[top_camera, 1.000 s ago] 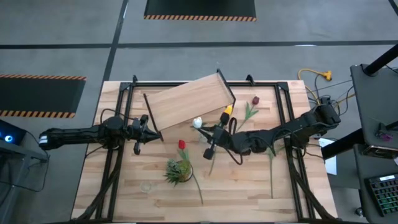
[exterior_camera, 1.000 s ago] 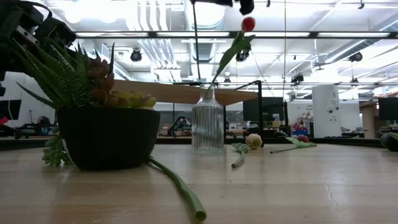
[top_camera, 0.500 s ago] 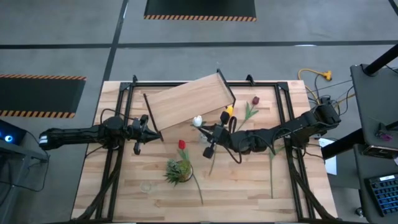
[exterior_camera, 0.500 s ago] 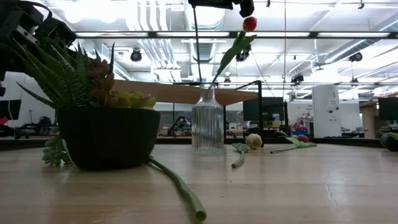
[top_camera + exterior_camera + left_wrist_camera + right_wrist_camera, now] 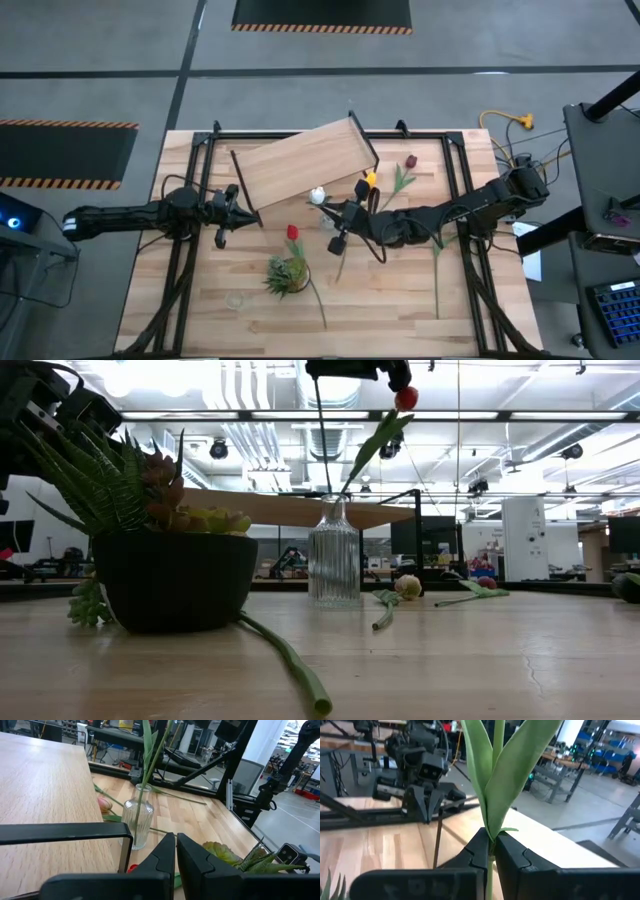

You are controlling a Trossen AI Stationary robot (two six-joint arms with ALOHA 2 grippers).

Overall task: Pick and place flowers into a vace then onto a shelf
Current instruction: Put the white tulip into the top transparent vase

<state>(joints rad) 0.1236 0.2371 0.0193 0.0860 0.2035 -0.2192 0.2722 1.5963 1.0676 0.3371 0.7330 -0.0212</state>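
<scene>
The task looks to be in its early part. In the high view, the right gripper (image 5: pixel 338 226), at picture centre, is clenched on the stalk of a white flower (image 5: pixel 293 232) whose head shows just left of it. In the low view that flower's stem runs down into the neck of a clear ribbed glass vase (image 5: pixel 334 566) at centre frame, with the white head out of frame above the top edge. So one flower is going into the vase and is not yet let go.

Other flowers lie on the table: an orange-yellow one (image 5: pixel 367 180) just above centre, a maroon one (image 5: pixel 410 161) to the upper right, and a long stalk (image 5: pixel 437 272) at lower right. These remain to be picked.

The shelf (image 5: pixel 303 164), a light-wood board with black end rails, sits upper centre with nothing on it; the vase has yet to go there.

The left gripper (image 5: pixel 229 213) waits at centre left, fingers pressed together and holding nothing, beside the shelf's end rail.

The held flower has a thin green stalk with broad, pointed leaves (image 5: pixel 506 765).
</scene>
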